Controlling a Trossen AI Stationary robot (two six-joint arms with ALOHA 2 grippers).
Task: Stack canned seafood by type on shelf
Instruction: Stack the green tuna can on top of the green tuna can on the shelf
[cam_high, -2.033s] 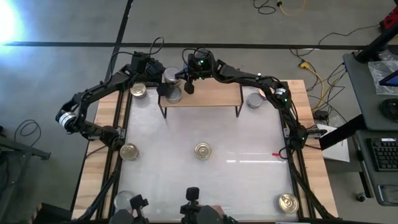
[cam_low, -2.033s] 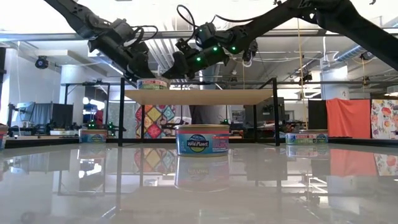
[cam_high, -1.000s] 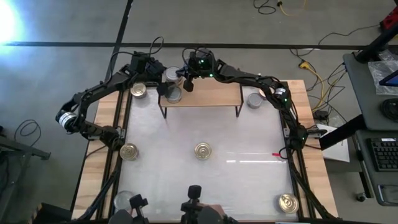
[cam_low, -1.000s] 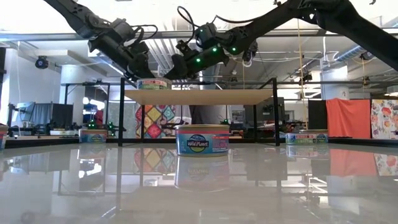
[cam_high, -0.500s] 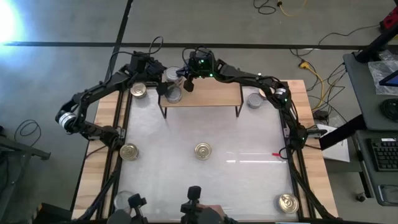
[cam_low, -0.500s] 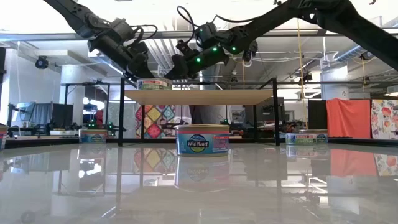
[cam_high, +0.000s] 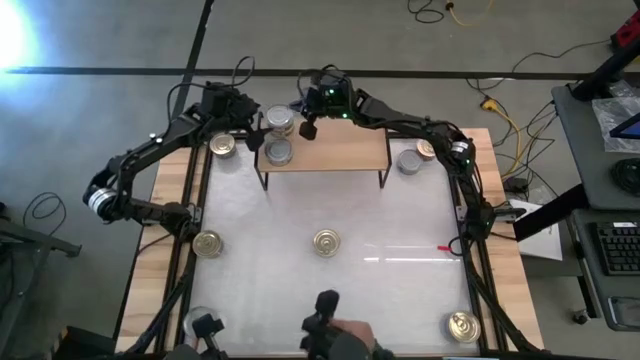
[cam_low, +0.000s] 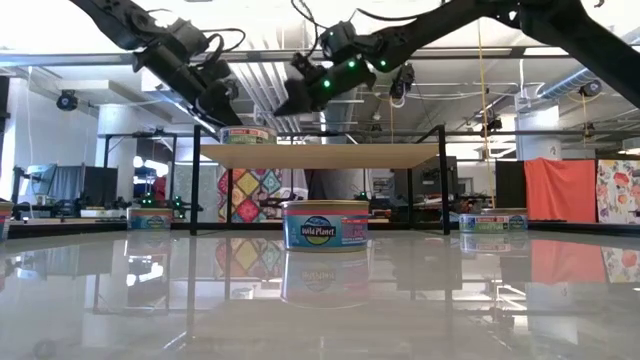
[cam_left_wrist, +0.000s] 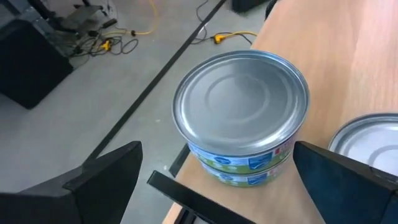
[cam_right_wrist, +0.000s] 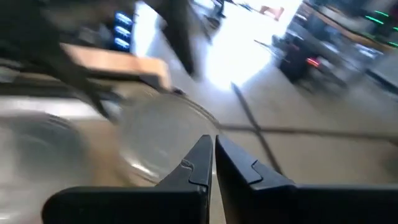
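Observation:
The light-wood shelf (cam_high: 340, 150) stands at the table's far side. At its far left corner two silver-topped cans of seafood (cam_left_wrist: 241, 112) sit stacked, one on the other. A third silver-topped can (cam_high: 279, 152) rests on the board just in front of them. My left gripper (cam_left_wrist: 217, 155) is open, with one finger on either side of the stack and short of it, touching nothing. My right gripper (cam_high: 308, 128) hovers shut above the shelf, just right of the stack, and holds nothing.
More cans sit on the white table: gold-topped ones left of the shelf (cam_high: 222, 146), at the left (cam_high: 208, 242), in the middle (cam_high: 326, 241) and near right (cam_high: 462, 325). A silver one (cam_high: 408, 161) and a coppery one (cam_high: 426, 149) lie right of the shelf.
My right gripper, still shut, has risen above the shelf and tipped up a little. My left gripper has lifted slightly and stays open. The stacked cans have not moved.

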